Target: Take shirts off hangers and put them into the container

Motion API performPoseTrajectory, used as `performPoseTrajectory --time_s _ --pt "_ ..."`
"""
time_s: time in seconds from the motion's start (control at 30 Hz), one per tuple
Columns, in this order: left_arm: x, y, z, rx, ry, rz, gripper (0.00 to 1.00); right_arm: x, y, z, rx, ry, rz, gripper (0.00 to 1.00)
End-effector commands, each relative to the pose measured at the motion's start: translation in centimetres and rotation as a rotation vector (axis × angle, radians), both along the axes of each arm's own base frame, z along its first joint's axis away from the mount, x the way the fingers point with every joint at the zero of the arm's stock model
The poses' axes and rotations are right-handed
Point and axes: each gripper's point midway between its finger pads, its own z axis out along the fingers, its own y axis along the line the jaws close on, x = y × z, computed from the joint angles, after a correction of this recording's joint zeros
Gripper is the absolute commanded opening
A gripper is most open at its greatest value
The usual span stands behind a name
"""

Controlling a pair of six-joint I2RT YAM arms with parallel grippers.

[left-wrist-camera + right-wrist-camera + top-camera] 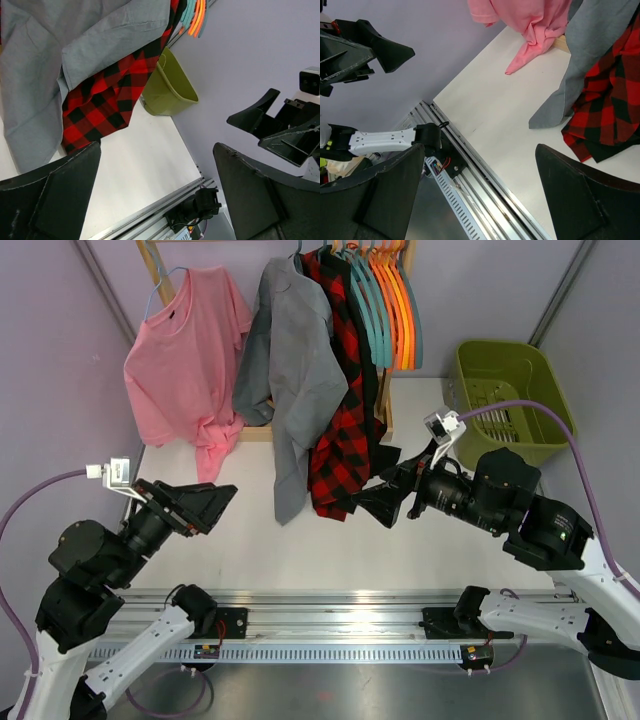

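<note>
Over the desk (330, 550), shirts (300, 370) hung on hangers (385, 300); container (505, 390) far right.
Left gripper (218, 505), right gripper (378, 498) spread wide, empty; best to pinch the plaid shirt (340, 430) near the shoulder and lift off the hook, not tug the hem.

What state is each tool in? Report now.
Left tool: open, holding nothing.
Right tool: open, holding nothing.
</note>
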Motion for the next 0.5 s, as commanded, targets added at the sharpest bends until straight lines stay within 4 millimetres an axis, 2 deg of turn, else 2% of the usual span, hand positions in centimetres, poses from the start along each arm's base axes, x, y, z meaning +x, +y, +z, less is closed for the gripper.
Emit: performPoseTrajectory --time_s 0.0,0.1,0.2,0.37,0.47 --pt "-1.4 -0.3 2.6 -0.07 -0.105 -0.062 0.99 -0.7 0.4 2.9 0.086 -0.076 0.049 0.99" --pt "-2.1 -0.4 3.2 -0.085 -0.16 -0.089 0.99 -1.0 0.7 3.3 0.095 -0.089 0.072 0.99" --pt "-2.9 -1.2 3.3 0.005 -0.252 -0.16 0.99 -1.0 0.9 3.5 0.093 -0.096 0.084 0.99" --pt "-2.4 -1.9 2.5 0.061 -0.25 -0.18 0.99 -1.6 1.2 4.4 0.108 -0.133 0.126 0.99" --pt "-1.6 -1.7 1.7 0.069 -0.214 -0.144 0.99 -0.5 1.0 5.9 0.131 -0.191 0.076 0.99"
